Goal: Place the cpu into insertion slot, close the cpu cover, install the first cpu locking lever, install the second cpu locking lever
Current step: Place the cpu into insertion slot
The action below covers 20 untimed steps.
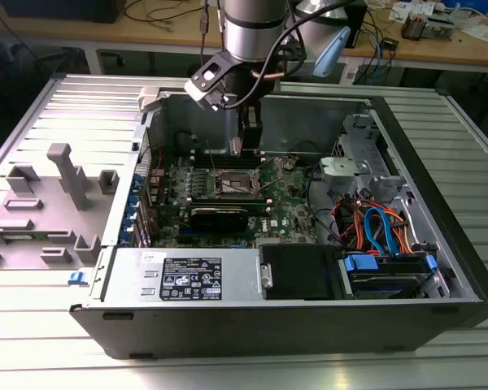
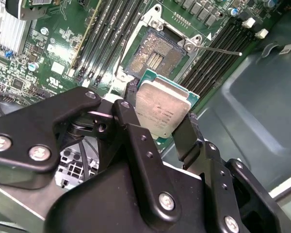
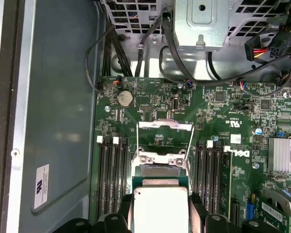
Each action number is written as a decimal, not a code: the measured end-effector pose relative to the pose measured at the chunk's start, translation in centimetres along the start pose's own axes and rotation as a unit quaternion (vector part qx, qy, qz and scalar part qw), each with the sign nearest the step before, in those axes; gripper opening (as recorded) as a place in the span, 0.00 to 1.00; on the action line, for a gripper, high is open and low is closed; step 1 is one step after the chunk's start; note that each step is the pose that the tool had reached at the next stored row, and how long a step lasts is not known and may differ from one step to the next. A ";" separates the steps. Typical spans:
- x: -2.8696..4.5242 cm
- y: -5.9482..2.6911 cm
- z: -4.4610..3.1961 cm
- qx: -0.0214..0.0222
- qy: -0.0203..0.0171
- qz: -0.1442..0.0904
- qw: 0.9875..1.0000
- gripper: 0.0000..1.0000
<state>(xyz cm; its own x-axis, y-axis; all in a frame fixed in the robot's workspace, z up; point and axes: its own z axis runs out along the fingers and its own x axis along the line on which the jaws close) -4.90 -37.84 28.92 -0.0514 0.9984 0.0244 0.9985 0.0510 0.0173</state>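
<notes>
The open computer case (image 1: 439,268) is lying on its side on a table (image 1: 228,366) of ribbed silvery metal that is filling the lower part of the exterior view and running along both sides of the case. Grey block-shaped fixtures (image 1: 65,175) are standing on the table at the exterior view's left. Across the top of that frame a wooden table (image 1: 146,32) is carrying loose cables and small electronic parts, with dark floor space showing beneath it.

The arm (image 1: 252,32) is reaching down from the top centre of the exterior view into the case, and the gripper (image 1: 246,142) is hanging just above the green circuit board (image 1: 289,207). In both wrist views the gripper (image 2: 161,116) is pinching the cpu (image 2: 162,109) by two opposite edges between its black fingers (image 2: 131,109), with the silvery top facing the cameras. The cpu (image 3: 160,206) is being held in the air, close over one edge of the insertion slot (image 2: 155,56) and not seated in it; in the second wrist view it is tilting slightly.

The insertion slot (image 3: 160,167) is lying uncovered, its dark centre and contact field showing between rows of long black memory slots (image 2: 102,39). The cpu cover (image 3: 164,124) is standing swung back at the slot's far edge in the first wrist view, and thin wire levers (image 3: 189,145) are standing raised beside it. A black drive box (image 1: 297,272) and a bundle of blue and orange cables (image 1: 382,227) are sitting in the lower right of the exterior view.
</notes>
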 end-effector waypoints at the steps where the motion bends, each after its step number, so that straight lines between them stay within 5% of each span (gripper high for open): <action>1: 0.00 0.00 0.08 0.000 0.000 0.000 1.000 0.55; 20: -0.03 -0.34 2.09 0.000 -0.002 0.005 1.000 0.55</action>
<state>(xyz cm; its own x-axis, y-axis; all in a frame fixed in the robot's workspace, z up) -5.21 -37.83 26.82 -0.0422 0.9989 0.0213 0.9990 0.0418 0.0172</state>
